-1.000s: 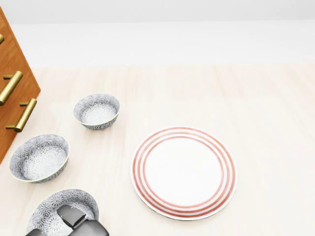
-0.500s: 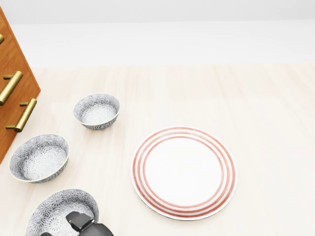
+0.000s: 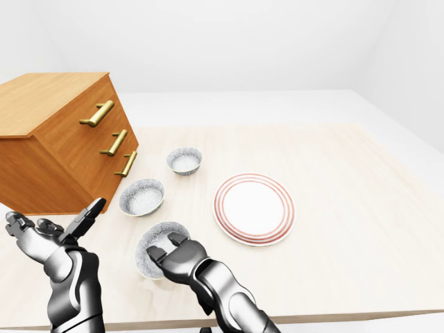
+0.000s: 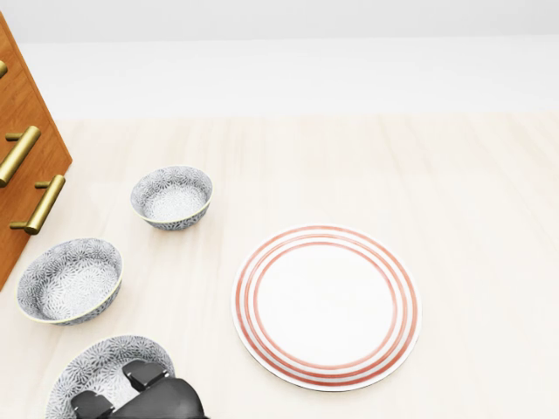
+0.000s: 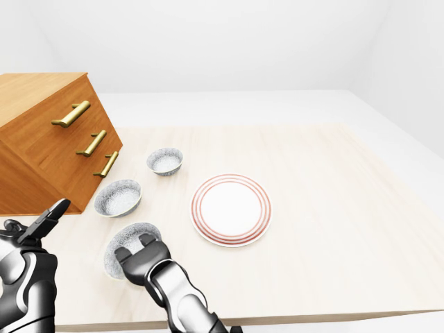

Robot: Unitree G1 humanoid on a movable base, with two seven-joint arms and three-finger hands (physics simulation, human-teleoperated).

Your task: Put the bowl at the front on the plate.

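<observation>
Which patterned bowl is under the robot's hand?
The bottom bowl in the head view: the right hand is over its rim; the middle bowl and top bowl stand free.

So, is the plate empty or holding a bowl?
Empty. In the head view the plate shows only bare white; the lowest bowl sits on the table to its left, under the right hand.
</observation>
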